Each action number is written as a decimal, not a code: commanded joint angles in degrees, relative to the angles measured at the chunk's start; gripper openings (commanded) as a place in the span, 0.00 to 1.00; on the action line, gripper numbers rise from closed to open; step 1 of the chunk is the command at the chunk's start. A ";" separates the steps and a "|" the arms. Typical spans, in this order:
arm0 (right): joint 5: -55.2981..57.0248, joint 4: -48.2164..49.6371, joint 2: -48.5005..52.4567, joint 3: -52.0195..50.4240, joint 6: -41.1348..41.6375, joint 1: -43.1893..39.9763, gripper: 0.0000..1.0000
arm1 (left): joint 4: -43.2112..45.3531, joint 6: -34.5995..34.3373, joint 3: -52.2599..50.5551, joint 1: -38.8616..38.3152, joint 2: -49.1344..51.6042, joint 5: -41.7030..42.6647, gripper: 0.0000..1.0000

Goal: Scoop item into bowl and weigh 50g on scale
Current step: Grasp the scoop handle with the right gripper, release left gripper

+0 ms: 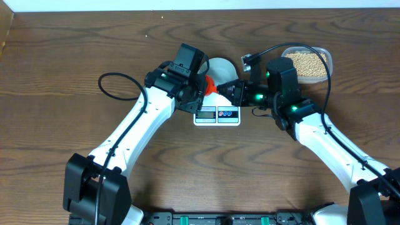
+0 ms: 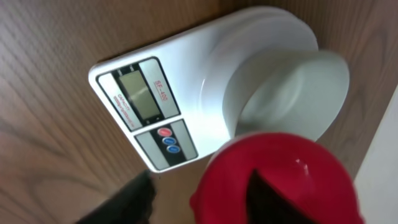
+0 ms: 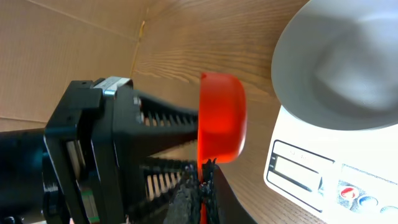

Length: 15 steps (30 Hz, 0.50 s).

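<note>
Desk: "As you looked in, which step was it?"

Me: "Handing over the scoop, I judged. Over the scale my right gripper pinched the red scoop, with the left gripper wide beside it. On the scale, the bowl looked empty. Beyond its right corner the beans lay in the tub: dip there next."

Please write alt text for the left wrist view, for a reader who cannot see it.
A white kitchen scale lies on a wooden table with a white bowl on its platform. A blurred red scoop fills the lower right foreground.
</note>
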 commanded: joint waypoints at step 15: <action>5.53 -2.93 0.07 1.31 -2.10 0.22 0.01 | -0.26 2.67 -0.35 -0.17 -0.02 -2.97 0.82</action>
